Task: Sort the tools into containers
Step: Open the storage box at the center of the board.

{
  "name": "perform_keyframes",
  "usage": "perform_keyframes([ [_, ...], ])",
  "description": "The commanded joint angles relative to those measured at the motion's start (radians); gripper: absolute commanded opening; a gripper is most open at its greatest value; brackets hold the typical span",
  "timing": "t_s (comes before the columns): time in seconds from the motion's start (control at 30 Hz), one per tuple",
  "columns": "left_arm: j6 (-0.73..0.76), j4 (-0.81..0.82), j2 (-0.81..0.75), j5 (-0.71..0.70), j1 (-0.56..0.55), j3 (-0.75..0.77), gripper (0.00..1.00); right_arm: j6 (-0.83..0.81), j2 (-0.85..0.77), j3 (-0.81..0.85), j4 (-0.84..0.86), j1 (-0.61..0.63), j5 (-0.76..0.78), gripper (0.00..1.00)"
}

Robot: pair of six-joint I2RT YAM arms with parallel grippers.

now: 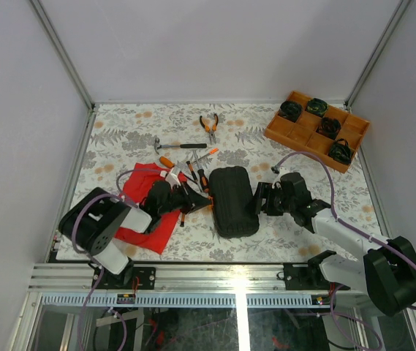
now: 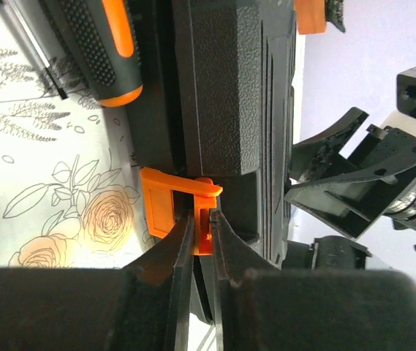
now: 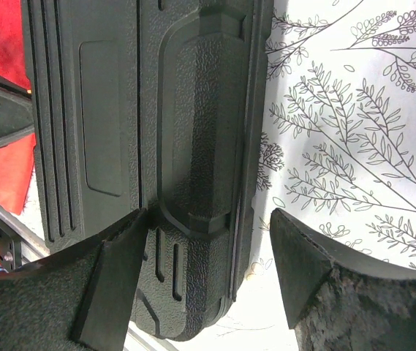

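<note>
The black ribbed tool case lies closed in the middle of the table. My left gripper is at its left edge. In the left wrist view the left gripper is shut on a tab of the orange latch. My right gripper is at the case's right edge. Its jaws stand open astride the rim of the case, one finger over the lid, the other over the table. An orange-and-black screwdriver lies beside the case. More screwdrivers, a hammer and pliers lie behind it.
A red cloth lies under the left arm at the front left. An orange compartment tray with black round items stands at the back right. The flowered table cover reaches to the white walls on three sides.
</note>
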Motion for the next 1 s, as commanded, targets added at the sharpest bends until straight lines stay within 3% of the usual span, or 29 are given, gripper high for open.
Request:
perform_keyframes([
  [0.0, 0.176, -0.334, -0.129, -0.14, -0.042, 0.107, 0.0, -0.04, 0.007, 0.007, -0.089, 0.001, 0.048, 0.73],
  [0.17, 0.258, -0.614, -0.179, -0.251, -0.109, 0.245, 0.0, -0.049, -0.018, 0.014, -0.083, 0.001, 0.031, 0.83],
  [0.3, 0.274, -0.75, -0.214, -0.288, -0.119, 0.299, 0.0, -0.065, -0.123, 0.049, -0.158, 0.001, 0.118, 0.91],
  [0.57, 0.335, -1.004, -0.27, -0.349, -0.134, 0.431, 0.0, -0.084, -0.298, 0.117, -0.31, 0.001, 0.288, 0.94],
  [0.97, 0.404, -1.32, -0.253, -0.482, -0.253, 0.661, 0.0, -0.03, -0.342, 0.113, -0.37, 0.001, 0.393, 0.95],
])
